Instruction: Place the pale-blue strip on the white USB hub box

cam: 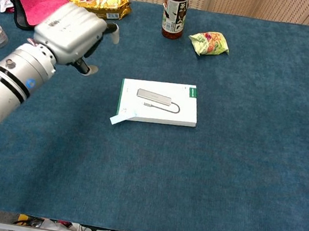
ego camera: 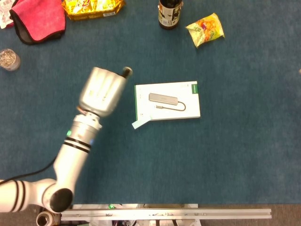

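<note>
Pale-blue strip (ego camera: 139,123); white USB hub box (ego camera: 167,100), green edge; dark-blue tablecloth (ego camera: 235,155); pink cloth (ego camera: 37,19).

Head view straight down, chest view oblique, same table (ego camera: 235,155).

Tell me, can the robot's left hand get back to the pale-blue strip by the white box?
Probably yes. The left hand hovers left of the white USB hub box, holding nothing, and only bare blue table lies between it and the pale-blue strip poking off the box's near-left corner.

Brown bottle (ego camera: 170,13) cropped at top edge
</note>
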Controlling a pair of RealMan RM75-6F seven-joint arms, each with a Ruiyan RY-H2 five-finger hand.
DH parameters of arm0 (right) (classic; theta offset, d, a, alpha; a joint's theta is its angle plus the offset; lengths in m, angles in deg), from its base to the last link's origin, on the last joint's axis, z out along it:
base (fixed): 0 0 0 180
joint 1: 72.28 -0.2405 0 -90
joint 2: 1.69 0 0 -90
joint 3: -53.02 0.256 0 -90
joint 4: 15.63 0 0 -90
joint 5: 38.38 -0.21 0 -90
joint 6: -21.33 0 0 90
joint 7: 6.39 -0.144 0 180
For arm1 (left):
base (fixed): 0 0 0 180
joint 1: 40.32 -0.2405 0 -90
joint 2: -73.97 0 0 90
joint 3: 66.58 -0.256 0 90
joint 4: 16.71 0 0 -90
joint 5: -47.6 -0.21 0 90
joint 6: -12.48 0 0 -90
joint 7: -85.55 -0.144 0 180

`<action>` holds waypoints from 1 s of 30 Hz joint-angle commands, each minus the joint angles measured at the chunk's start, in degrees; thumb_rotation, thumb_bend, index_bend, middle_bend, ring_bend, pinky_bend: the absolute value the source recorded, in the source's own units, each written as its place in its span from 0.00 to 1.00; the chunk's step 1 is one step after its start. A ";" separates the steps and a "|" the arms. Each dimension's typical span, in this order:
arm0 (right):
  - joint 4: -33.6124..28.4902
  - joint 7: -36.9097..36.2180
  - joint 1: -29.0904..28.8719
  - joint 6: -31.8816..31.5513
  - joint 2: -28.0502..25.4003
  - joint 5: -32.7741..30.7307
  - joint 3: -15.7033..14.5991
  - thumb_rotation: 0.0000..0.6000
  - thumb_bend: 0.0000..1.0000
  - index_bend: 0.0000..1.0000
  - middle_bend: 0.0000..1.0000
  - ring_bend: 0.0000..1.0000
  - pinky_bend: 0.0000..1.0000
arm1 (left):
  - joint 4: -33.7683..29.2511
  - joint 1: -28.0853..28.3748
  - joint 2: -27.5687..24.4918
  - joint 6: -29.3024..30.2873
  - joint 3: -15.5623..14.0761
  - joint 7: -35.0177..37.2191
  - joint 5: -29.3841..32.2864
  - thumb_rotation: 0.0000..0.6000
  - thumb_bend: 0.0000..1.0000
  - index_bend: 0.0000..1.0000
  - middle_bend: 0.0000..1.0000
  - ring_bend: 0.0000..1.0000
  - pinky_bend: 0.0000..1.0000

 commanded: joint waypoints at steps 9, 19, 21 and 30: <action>-3.02 3.92 -9.58 11.40 3.57 1.20 1.38 1.00 0.28 0.26 0.60 0.65 0.76 | 3.81 -8.28 -9.47 2.22 -0.05 20.52 -6.40 1.00 0.23 0.31 0.71 0.74 0.89; -2.42 7.47 -19.55 22.40 10.40 -1.58 3.91 1.00 0.68 0.26 0.96 1.00 0.99 | 8.97 -13.09 -13.10 5.35 -1.12 32.70 -13.15 1.00 0.34 0.31 0.85 0.88 0.92; -2.30 8.49 -21.70 25.23 11.68 -3.54 4.61 1.00 0.79 0.26 0.99 1.00 1.00 | 9.19 -13.85 -14.20 5.16 -1.44 33.50 -13.40 1.00 0.36 0.31 0.91 0.94 0.95; -2.73 17.61 -29.96 34.78 17.91 -14.65 6.54 1.00 1.00 0.26 1.00 1.00 1.00 | 8.77 -16.58 -17.20 3.12 -2.46 35.94 -12.43 1.00 0.39 0.32 0.96 0.98 1.00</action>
